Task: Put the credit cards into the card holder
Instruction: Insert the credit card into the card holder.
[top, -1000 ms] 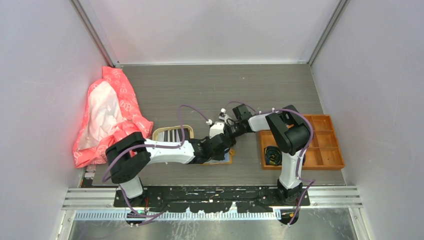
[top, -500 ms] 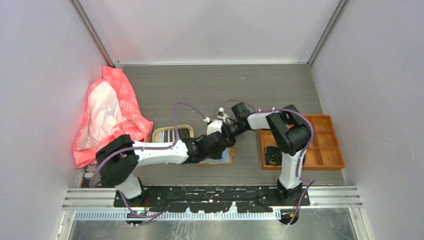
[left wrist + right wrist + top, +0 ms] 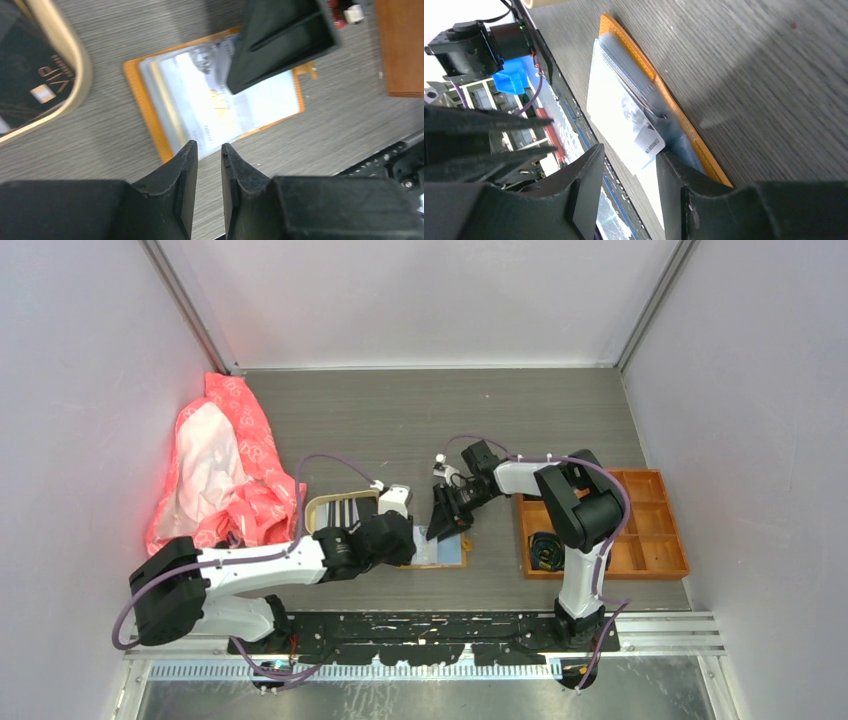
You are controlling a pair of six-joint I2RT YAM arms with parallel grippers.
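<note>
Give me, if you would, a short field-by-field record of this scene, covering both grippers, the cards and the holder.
card holder: open flat on the table, pale cards in its slots
left gripper: nearly shut, empty, beside the holder
right gripper: fingers apart, astride a corner of one pale card
beige tray: left of the holder, dark cards inside
orange box: right of the holder, one black coil in it
pink bag: far left
</note>
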